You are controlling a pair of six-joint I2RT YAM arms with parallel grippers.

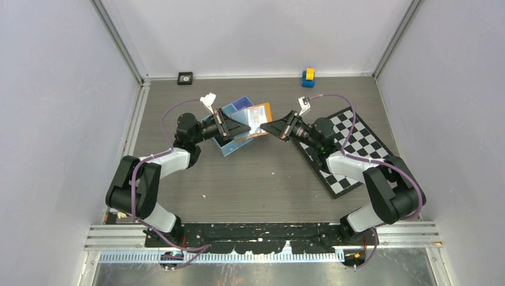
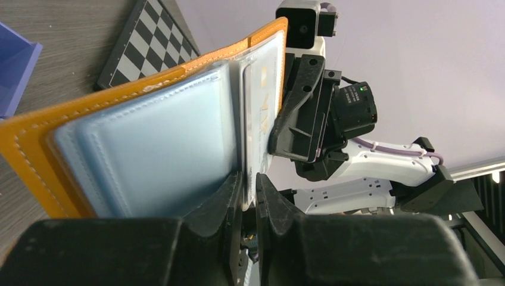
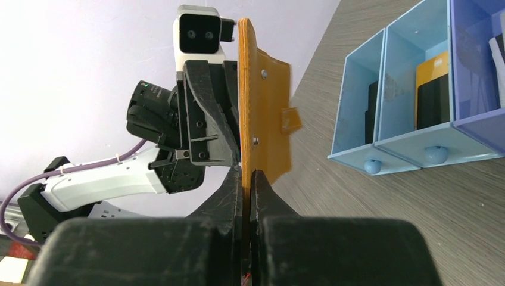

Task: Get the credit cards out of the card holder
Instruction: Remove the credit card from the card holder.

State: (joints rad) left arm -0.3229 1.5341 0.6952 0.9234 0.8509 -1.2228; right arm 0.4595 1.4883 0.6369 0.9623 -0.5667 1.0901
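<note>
**Both grippers pinch the open card holder above the blue tray**

The left gripper (image 2: 249, 182) has its jaws drawn almost together on a thin clear sleeve leaf inside the card holder (image 1: 260, 113), with only the leaf between them. A pale credit card (image 2: 262, 101) with faint gold marks sits in a sleeve of that leaf, not drawn out. The holder hangs off the table over the right side of the blue tray (image 3: 381, 159), on edge, its orange cover spread open and its pale blue inner pockets facing the left arm. The right gripper (image 3: 247, 179), on the tray's right, is clamped on the edge of the orange cover from the outer side, jaws pressed flat against it.

The grey wood-grain table (image 1: 262, 190) bears the tray, whose compartments hold dark and orange items. Behind and left of the tray a small black square object (image 1: 185, 78) lies against the back wall; behind and right of it stands a blue and yellow block (image 1: 308, 77). A checkerboard mat (image 1: 357, 140) lies to the tray's right. Plain pale walls close in the table.

The left arm bends in from the tray's left, forearm low and wrist pointing right. The right arm mirrors it over the mat, wrist pointing left, so the two fingertips nearly meet at the holder.
</note>
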